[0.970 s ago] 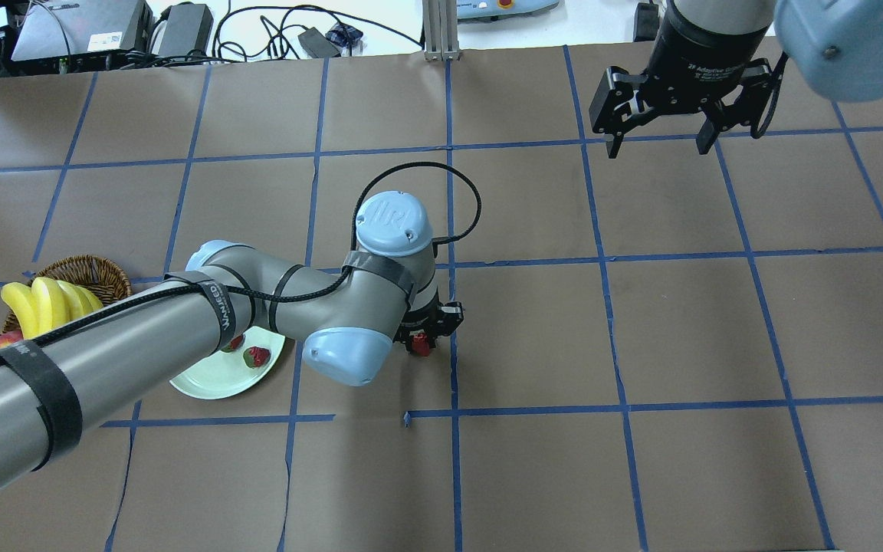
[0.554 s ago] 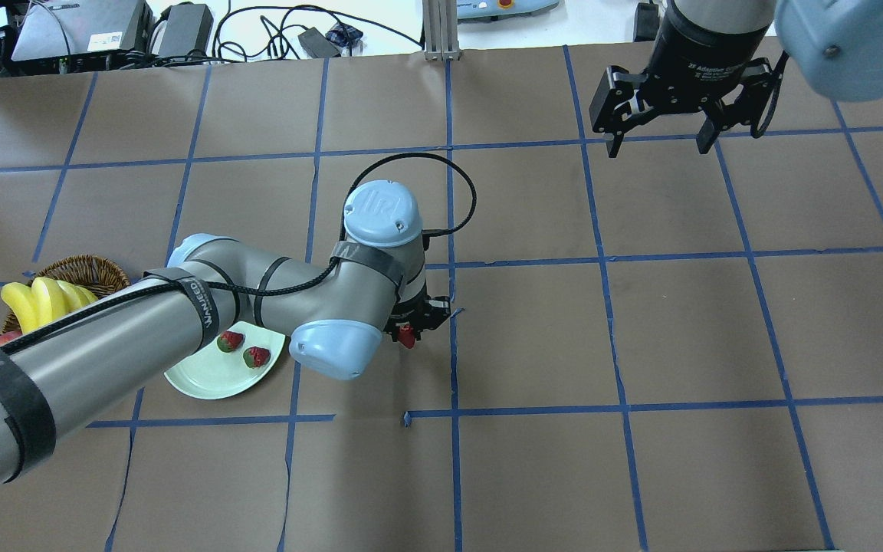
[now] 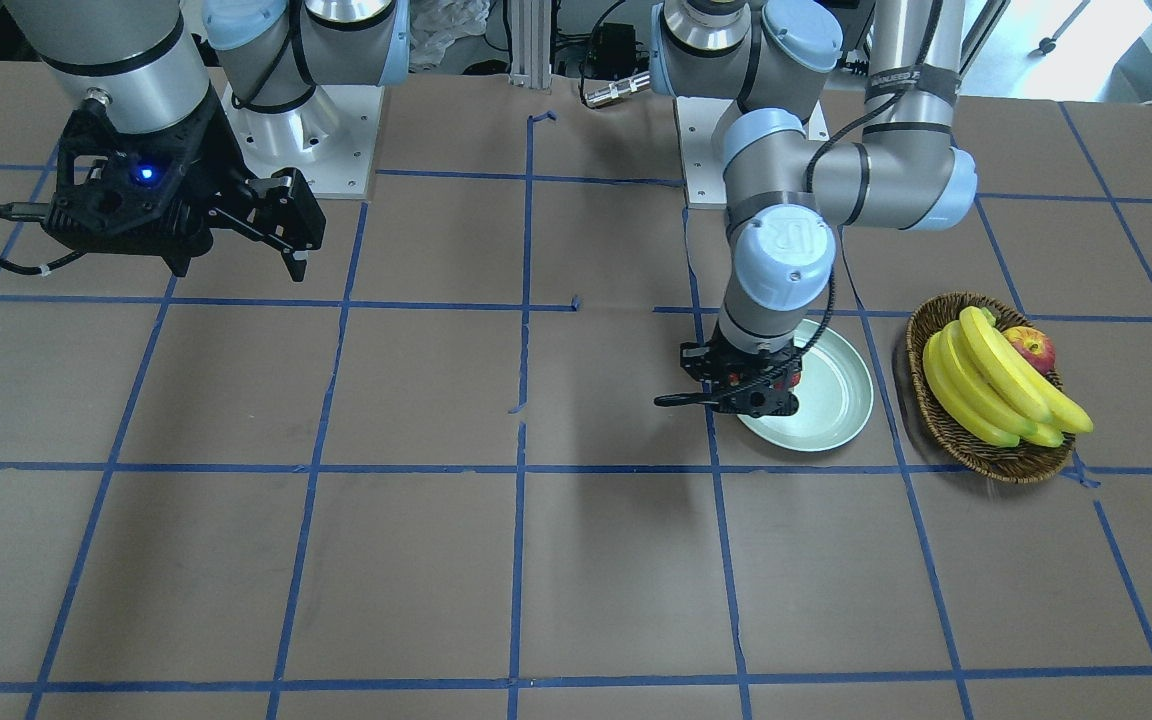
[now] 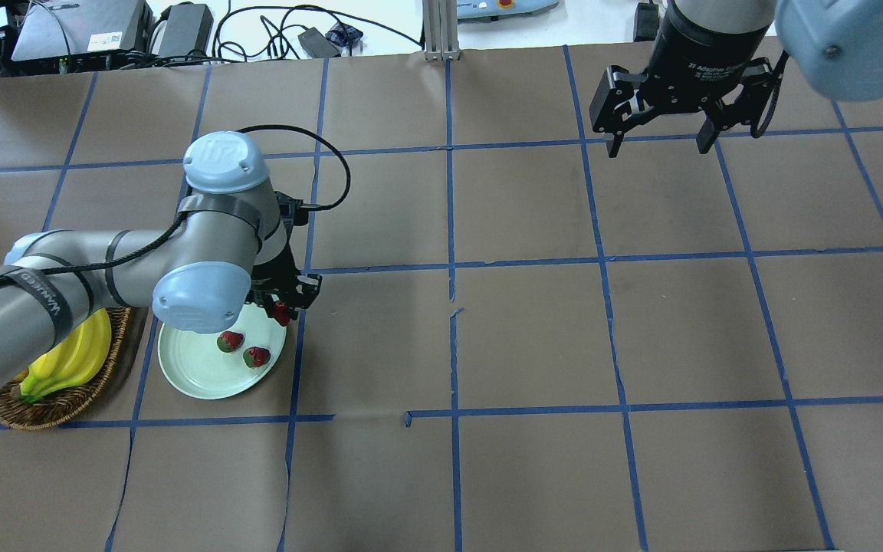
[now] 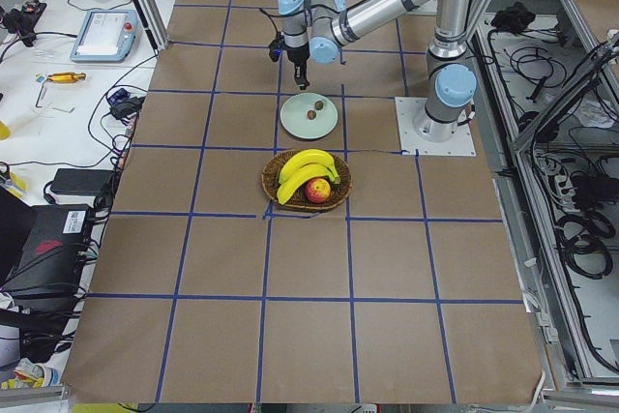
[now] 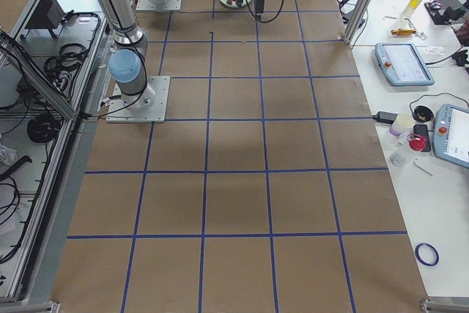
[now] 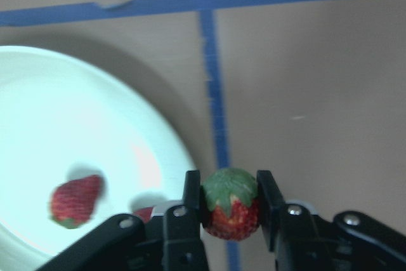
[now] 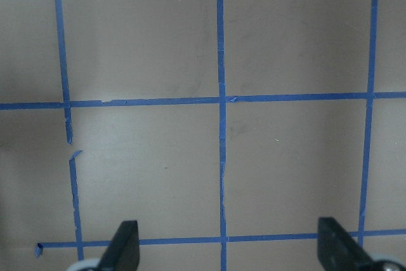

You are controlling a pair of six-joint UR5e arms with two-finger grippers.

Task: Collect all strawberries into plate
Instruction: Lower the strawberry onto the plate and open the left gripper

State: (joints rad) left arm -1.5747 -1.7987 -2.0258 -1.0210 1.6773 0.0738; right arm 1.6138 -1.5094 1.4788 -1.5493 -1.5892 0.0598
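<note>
Two strawberries (image 4: pixel 231 341) are held in the mint-green plate (image 4: pixel 196 376) on the worktop (image 4: pixel 564 345). A third strawberry (image 7: pixel 231 204) is clamped in the left hand (image 4: pixel 281 310) above the plate's 2 o'clock rim. Bananas (image 4: pixel 77 356) are piled in a basket (image 4: pixel 43 410) at 9 o'clock; its apple (image 3: pixel 1031 348) is hidden overhead, shown from the front. The right hand (image 4: pixel 660 146) is spread wide, empty.
</note>
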